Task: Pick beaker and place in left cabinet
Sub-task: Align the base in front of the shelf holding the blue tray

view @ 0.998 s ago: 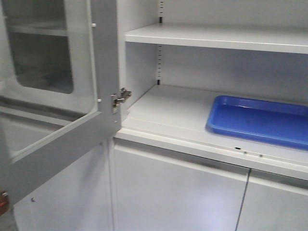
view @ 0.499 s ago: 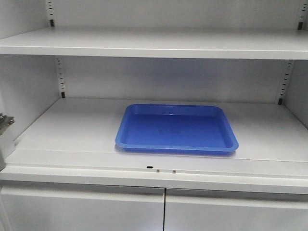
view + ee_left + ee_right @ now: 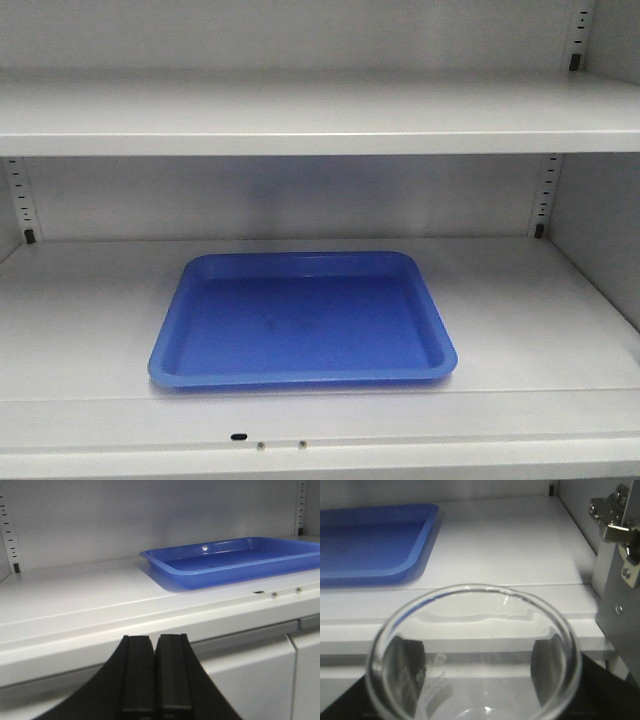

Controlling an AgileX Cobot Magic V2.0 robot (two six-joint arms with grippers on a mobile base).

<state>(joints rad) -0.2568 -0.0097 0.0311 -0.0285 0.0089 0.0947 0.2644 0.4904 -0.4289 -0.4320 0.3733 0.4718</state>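
Left cabinet (image 3: 520,330) — right hand (image 3: 474,672) grips beaker (image 3: 475,589).

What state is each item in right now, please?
beaker: upright, empty, held, not yet shelved.
right gripper: shut on the beaker.
left gripper: shut, empty.
left cabinet: open.
blue tray: empty, flat inside the left cabinet.

In the left cabinet (image 3: 300,200), a tray (image 3: 300,320) lies on the lower shelf (image 3: 530,310), under the upper shelf (image 3: 320,115). The beaker (image 3: 475,655) is before that shelf's edge, tray at its 11 o'clock, a hinge (image 3: 615,515) at 2 o'clock.
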